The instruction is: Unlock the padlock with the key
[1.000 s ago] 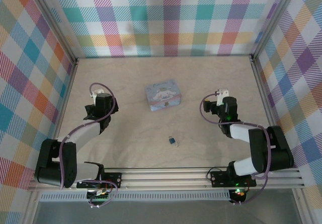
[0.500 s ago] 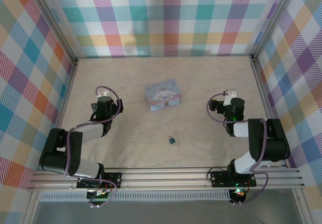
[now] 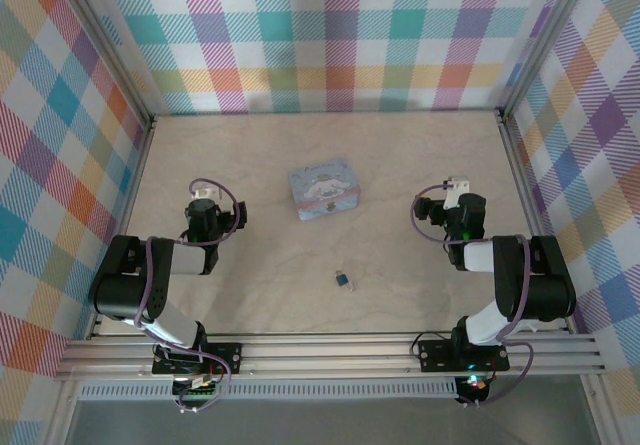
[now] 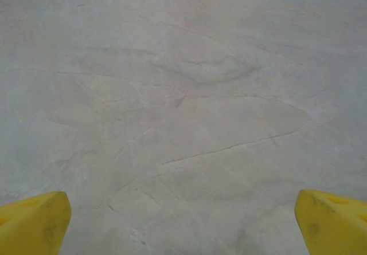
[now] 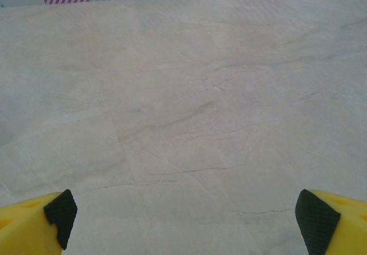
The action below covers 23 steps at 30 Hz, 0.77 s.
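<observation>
Yellow-fingered left hand — jaws wide, empty | right hand — likewise

No lettering can be read anywhere (the pale blue tin bears a white cartoon animal and blue script too blurry to read).

The padlock lies on the bench near the middle of its near edge, well apart from the pale blue tin at mid-bench. The left gripper sits toward the left edge, the right gripper toward the right.
</observation>
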### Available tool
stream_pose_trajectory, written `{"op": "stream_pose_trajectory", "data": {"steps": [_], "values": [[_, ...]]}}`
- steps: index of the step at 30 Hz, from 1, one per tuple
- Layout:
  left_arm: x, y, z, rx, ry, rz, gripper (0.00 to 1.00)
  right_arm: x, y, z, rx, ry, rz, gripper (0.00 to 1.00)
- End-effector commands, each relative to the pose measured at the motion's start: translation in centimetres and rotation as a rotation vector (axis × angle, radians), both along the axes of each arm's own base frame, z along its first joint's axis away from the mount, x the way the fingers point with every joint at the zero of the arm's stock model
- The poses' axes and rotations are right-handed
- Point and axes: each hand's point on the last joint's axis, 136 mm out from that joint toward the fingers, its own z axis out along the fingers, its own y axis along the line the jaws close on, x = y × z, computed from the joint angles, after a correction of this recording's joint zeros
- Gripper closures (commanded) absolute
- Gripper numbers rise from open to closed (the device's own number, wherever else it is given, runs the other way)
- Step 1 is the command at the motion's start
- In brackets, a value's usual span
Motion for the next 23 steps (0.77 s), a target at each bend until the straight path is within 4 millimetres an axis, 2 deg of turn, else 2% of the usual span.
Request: {"op": "stream_pose_trajectory", "data": {"steps": [1,23], "values": [[0.87,-0.09,1.52,-0.008,-0.059,-0.017,0.00,0.44,0.32,0.97,0.020,-0.029,0.012,0.00],[0.86,-0.11,1.56,-0.008,-0.060,-0.018,0.00,0.47,0.39,1.00,0.020,-0.028,0.016,0.00]]}}
